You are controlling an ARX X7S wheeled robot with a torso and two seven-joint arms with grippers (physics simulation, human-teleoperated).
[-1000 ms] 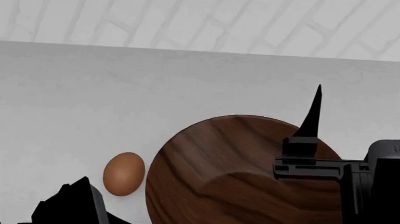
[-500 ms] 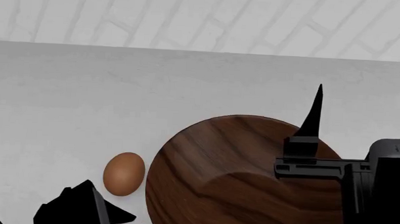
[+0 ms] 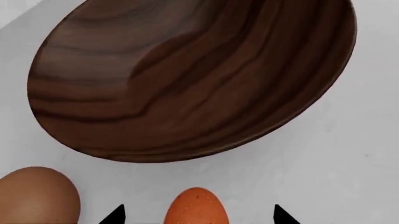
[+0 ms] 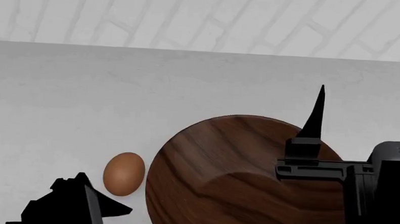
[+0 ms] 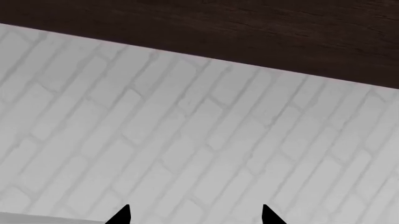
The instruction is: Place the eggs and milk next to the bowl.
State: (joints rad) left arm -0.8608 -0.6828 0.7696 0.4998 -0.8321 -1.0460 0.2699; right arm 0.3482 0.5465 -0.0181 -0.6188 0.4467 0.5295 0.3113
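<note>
Eggs: one brown egg (image 4: 124, 174) lies beside the bowl (image 4: 237, 179), an orange egg (image 3: 195, 208) sits between the left gripper's (image 3: 196, 215) wide-spread tips, and the right gripper (image 4: 365, 111) is spread wide too.

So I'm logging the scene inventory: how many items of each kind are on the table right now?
Eggs: 2, a brown egg and an orange-brown egg
Bowl: 1
Milk: 0 in view
Total: 3

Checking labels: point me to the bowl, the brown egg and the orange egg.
bowl (image 4: 231, 179): head view, on the grained inner surface.
brown egg (image 4: 124, 173): head view, middle of the shell, left of the bowl.
orange egg (image 3: 195, 207): left wrist view, on its visible upper half, between the left tool's tips.
</note>
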